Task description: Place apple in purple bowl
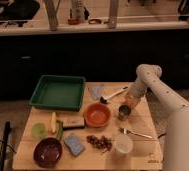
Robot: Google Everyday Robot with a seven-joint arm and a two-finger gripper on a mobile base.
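Note:
The apple is a small yellow-orange fruit at the table's right side, just behind the small metal cup. My gripper is at the end of the white arm, which reaches in from the right. It sits right over the apple and hides part of it. The purple bowl is dark maroon and stands at the front left corner of the table, far from the gripper. Nothing shows inside it.
An orange bowl stands mid-table and a green tray at the back left. Also here are a banana, a green cup, a blue sponge, a white cup, a fork and a brush.

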